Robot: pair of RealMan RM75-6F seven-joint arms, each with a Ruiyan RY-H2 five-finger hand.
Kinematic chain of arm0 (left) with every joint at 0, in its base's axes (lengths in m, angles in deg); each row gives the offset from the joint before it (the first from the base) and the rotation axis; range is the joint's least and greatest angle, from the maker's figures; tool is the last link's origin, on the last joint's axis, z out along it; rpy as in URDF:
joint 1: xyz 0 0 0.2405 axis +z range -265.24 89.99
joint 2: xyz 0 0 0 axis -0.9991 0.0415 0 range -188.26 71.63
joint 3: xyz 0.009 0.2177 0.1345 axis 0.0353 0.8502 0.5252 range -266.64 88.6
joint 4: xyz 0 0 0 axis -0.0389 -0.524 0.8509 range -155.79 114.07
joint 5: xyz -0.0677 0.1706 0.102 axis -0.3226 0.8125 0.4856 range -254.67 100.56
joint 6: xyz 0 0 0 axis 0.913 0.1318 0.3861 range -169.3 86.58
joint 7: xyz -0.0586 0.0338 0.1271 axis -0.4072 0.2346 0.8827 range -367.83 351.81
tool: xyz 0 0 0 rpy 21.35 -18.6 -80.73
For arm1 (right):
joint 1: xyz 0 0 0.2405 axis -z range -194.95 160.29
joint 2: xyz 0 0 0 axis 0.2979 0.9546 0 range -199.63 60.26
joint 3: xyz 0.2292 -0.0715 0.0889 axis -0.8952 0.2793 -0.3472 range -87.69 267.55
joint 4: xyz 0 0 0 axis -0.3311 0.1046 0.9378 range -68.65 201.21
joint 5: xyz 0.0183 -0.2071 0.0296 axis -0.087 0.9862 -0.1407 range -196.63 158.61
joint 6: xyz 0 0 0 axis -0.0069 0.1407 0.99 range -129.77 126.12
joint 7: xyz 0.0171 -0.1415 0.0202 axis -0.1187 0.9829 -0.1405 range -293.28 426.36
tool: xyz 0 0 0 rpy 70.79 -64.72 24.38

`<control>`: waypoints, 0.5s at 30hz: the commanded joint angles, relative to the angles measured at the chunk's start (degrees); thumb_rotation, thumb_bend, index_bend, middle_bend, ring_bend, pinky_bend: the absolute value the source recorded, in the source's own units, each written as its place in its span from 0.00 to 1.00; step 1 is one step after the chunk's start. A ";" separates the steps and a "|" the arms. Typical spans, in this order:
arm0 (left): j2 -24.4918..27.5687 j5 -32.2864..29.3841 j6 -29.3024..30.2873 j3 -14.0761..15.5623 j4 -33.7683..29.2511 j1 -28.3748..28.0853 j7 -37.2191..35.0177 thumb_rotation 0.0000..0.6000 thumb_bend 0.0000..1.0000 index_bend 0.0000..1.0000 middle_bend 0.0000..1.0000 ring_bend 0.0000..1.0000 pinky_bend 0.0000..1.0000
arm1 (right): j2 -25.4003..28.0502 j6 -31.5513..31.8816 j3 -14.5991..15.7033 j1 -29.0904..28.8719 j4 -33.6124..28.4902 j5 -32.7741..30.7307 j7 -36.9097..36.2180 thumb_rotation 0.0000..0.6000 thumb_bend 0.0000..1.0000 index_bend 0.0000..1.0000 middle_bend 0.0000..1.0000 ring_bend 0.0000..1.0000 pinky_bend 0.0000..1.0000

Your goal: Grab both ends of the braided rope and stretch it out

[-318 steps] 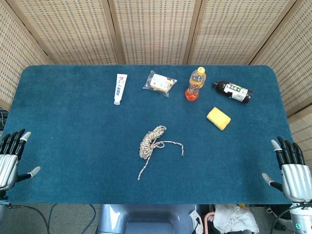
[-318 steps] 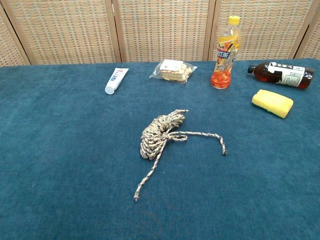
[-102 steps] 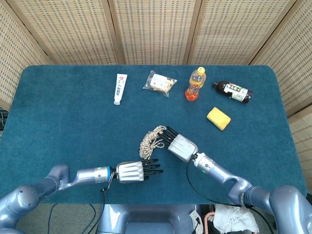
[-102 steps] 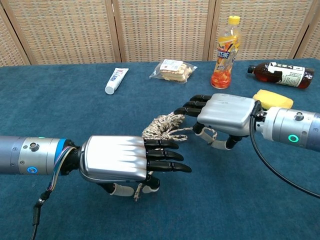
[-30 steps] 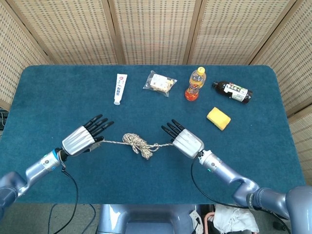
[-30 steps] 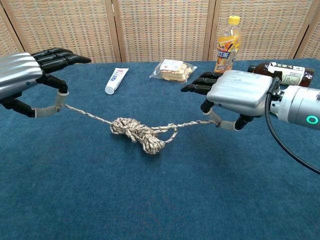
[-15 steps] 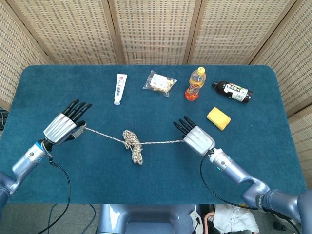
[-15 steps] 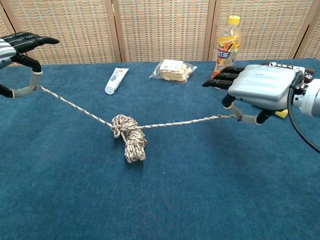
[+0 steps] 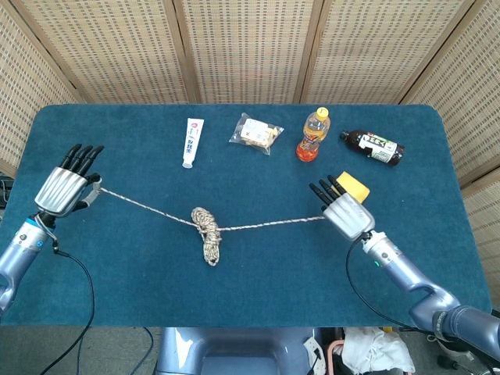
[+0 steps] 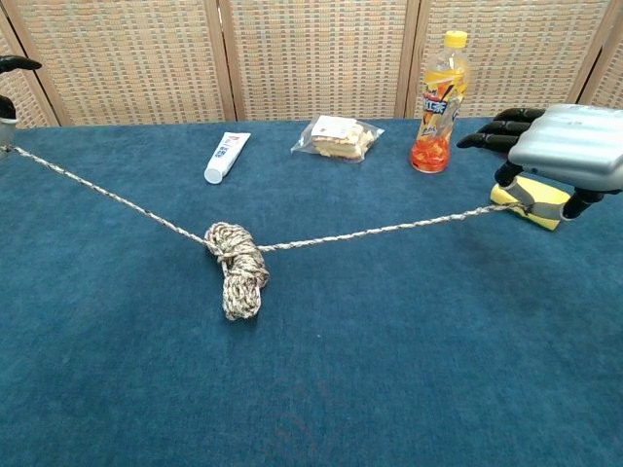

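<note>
The braided rope [image 9: 205,230] [image 10: 234,268] runs taut across the blue table, with a knotted bundle lying on the table at its middle. My left hand [image 9: 66,189] at the far left pinches one rope end; in the chest view only its fingertips [image 10: 8,66] show at the left edge. My right hand [image 9: 346,213] [image 10: 568,147] pinches the other end at the right, just in front of the yellow sponge [image 9: 351,187] [image 10: 529,198]. On both hands the other fingers are stretched out.
Along the back of the table [image 9: 117,273] lie a white tube [image 9: 192,142] [image 10: 226,157], a snack packet [image 9: 256,133] [image 10: 337,136], an upright orange drink bottle [image 9: 312,134] [image 10: 435,101] and a dark bottle [image 9: 372,146] on its side. Woven screens stand behind.
Both hands have moved further apart, left hand leftward, right hand rightward. The rope has lengthened between them and the middle bundle has shrunk and shifted slightly left.
</note>
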 commanded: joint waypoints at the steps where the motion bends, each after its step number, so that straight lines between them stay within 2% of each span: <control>1: -0.27 -0.31 -0.90 -0.10 0.38 0.33 -1.05 1.00 0.55 0.79 0.00 0.00 0.00 | 0.14 -0.05 0.09 0.40 0.39 -0.25 -0.34 1.00 0.55 0.71 0.00 0.00 0.00; 2: -0.38 -0.34 -0.87 -0.10 0.41 0.38 -1.30 1.00 0.55 0.76 0.00 0.00 0.00 | 0.09 -0.03 0.12 0.49 0.47 -0.23 -0.41 1.00 0.55 0.71 0.00 0.00 0.00; 4: -0.61 -0.34 -0.65 -0.07 0.57 0.52 -1.45 1.00 0.44 0.65 0.00 0.00 0.00 | -0.10 0.26 0.23 0.66 0.67 0.07 -0.42 1.00 0.55 0.68 0.00 0.00 0.00; 5: -0.63 -0.38 -0.72 -0.07 0.52 0.58 -1.59 1.00 0.31 0.50 0.00 0.00 0.00 | -0.17 0.45 0.30 0.73 0.76 0.30 -0.38 1.00 0.51 0.60 0.00 0.00 0.00; 6: -0.58 -0.50 -0.95 -0.13 0.34 0.68 -1.89 1.00 0.16 0.30 0.00 0.00 0.00 | -0.22 0.56 0.29 0.86 0.75 0.28 -0.35 1.00 0.45 0.51 0.00 0.00 0.00; 8: -0.17 -1.01 -1.83 -0.45 -0.71 0.96 -3.24 1.00 0.02 0.05 0.00 0.00 0.00 | -0.21 0.85 -0.18 1.34 -0.01 -0.55 -0.29 1.00 0.17 0.18 0.00 0.00 0.00; 9: 0.20 -1.55 -2.52 -0.85 -1.56 1.15 -4.01 1.00 0.00 0.00 0.00 0.00 0.00 | -0.12 1.07 -0.58 1.68 -0.69 -1.23 -0.17 1.00 0.10 0.10 0.00 0.00 0.00; 11: 1.61 -2.26 -2.97 -1.38 -4.20 1.60 -6.12 1.00 0.00 0.00 0.00 0.00 0.00 | 0.45 1.58 -1.43 2.45 -2.78 -2.77 -0.07 1.00 0.01 0.01 0.00 0.00 0.00; 15: 6.19 -3.43 -2.14 -2.14 -10.83 3.41 -7.08 1.00 0.00 0.00 0.00 0.00 0.00 | 2.84 3.96 -2.48 4.49 -8.08 -4.59 -0.97 1.00 0.00 0.00 0.00 0.00 0.00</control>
